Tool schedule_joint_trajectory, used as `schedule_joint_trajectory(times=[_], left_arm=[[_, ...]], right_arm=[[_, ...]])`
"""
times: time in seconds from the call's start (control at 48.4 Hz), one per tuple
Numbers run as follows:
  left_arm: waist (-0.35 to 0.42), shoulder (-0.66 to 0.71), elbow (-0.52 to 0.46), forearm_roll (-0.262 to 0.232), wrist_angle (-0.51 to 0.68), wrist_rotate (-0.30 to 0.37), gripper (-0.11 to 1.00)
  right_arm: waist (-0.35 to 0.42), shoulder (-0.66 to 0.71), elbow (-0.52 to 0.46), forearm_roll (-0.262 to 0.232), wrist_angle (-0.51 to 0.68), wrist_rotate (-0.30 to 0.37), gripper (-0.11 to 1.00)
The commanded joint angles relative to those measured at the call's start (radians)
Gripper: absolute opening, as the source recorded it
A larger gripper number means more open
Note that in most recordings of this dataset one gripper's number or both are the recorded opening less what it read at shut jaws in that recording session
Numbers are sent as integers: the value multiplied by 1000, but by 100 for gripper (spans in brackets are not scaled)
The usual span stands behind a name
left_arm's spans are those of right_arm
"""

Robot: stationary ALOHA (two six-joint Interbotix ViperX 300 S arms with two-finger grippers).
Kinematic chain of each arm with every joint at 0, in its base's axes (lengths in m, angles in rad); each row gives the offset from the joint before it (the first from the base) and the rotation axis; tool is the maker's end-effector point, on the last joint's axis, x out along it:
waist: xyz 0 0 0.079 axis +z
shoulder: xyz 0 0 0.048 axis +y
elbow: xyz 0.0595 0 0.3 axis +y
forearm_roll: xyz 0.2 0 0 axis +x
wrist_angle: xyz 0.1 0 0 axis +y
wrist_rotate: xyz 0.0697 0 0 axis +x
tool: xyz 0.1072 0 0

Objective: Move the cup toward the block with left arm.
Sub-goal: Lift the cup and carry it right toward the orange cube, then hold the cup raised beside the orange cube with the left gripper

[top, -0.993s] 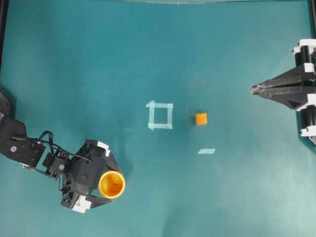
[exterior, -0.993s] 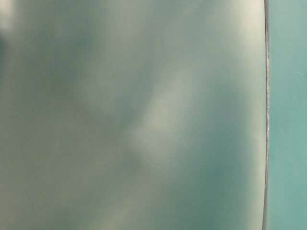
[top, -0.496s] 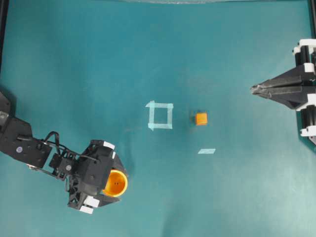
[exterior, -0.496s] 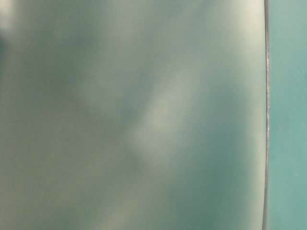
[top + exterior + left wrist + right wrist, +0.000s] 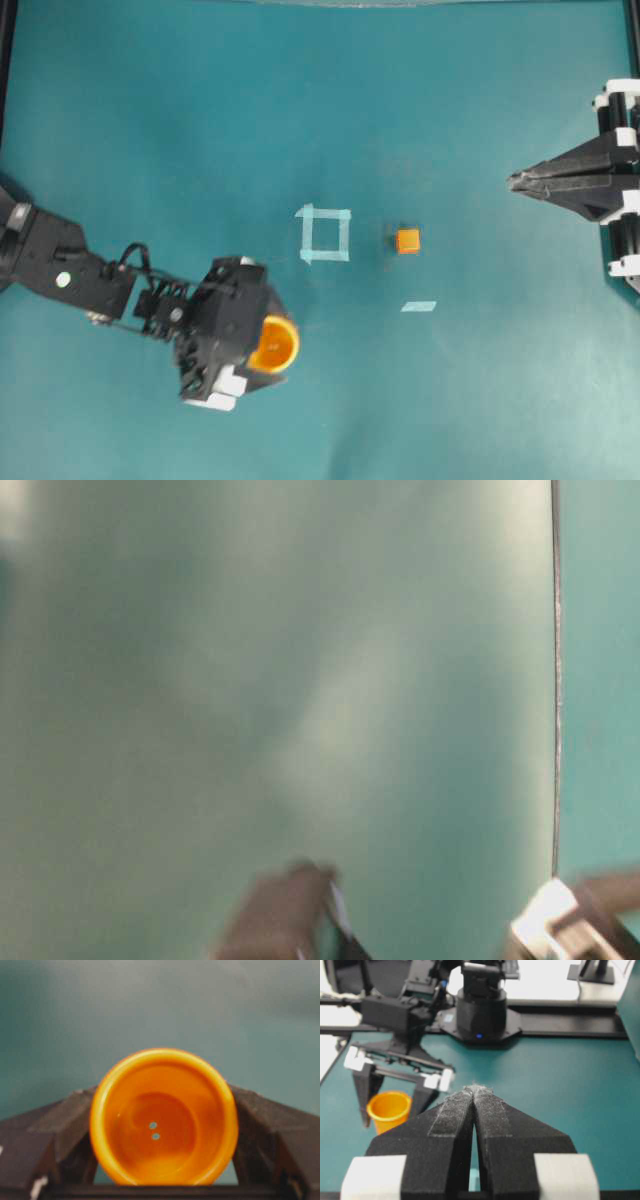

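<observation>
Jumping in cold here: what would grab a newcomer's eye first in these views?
The bright orange-and-yellow cup held between the fingers of the left hand, low and left of centre on the teal table. Next, the tiny orange block near the middle, just right of a pale tape square, well apart from the cup. At the right edge the right hand sits shut and idle.

Teal table [image 5: 150, 120] has a tiny orange block [image 5: 407, 241], a tape square [image 5: 324, 234], and a tape strip [image 5: 419, 306] on it.
</observation>
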Motion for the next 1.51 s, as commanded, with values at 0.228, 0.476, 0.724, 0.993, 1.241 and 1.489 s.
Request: schedule_joint_trajectory(times=[0.228, 0.476, 0.724, 0.993, 1.241, 1.489], left_arm=[[137, -12, -155, 2, 52, -5, 69], [209, 49, -307, 2, 123, -6, 69], [278, 121, -468, 5, 308, -5, 69], [348, 170, -554, 8, 331, 5, 69], [347, 224, -586, 8, 278, -2, 69], [322, 252, -597, 8, 276, -5, 69]], right_arm=[[0, 3, -31, 0, -5, 3, 0], [2, 3, -31, -2, -3, 2, 0], [0, 3, -31, 0, -8, 2, 0], [0, 0, -32, 0, -8, -2, 0], [0, 0, -32, 0, -3, -3, 0], [2, 0, -32, -2, -5, -3, 0]])
